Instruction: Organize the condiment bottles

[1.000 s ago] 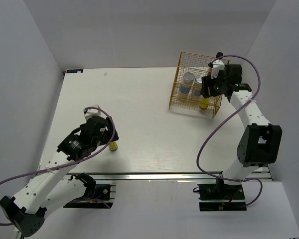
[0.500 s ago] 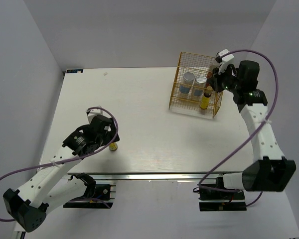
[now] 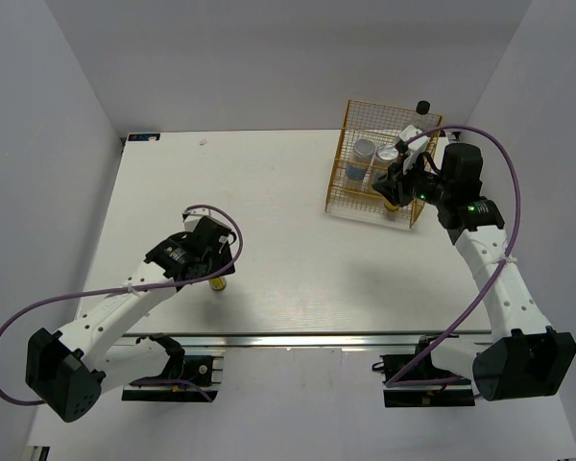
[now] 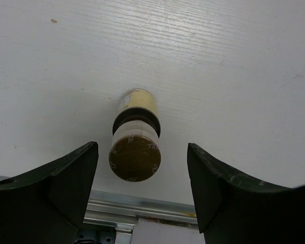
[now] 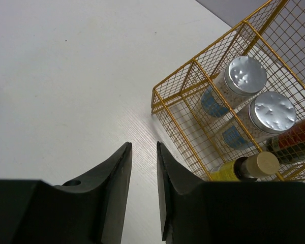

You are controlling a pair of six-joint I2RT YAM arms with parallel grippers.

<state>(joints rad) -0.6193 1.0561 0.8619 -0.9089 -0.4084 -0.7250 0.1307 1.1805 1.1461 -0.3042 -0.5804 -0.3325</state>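
A tiny brown bottle (image 4: pixel 135 152) with a tan cap and yellow label stands upright on the table near the front edge. It also shows in the top view (image 3: pixel 217 283). My left gripper (image 4: pixel 142 147) is open, with a finger on each side of the bottle and not touching it. The yellow wire rack (image 5: pixel 193 109) holds two white silver-topped cylinders (image 5: pixel 246 75) (image 5: pixel 272 112), a second tiny tan-capped bottle (image 5: pixel 259 165) and the amber red-labelled bottle (image 5: pixel 295 137). My right gripper (image 5: pixel 143 145) is empty, its jaws a narrow gap apart, just in front of the rack (image 3: pixel 379 163).
The table's metal front rail (image 4: pixel 142 211) runs just beyond the tiny bottle. White walls enclose the table on the left, back and right. The rack stands at the back right, close to the right wall.
My right gripper has risen near the rack, empty. My left gripper has moved down and now straddles the tiny bottle.
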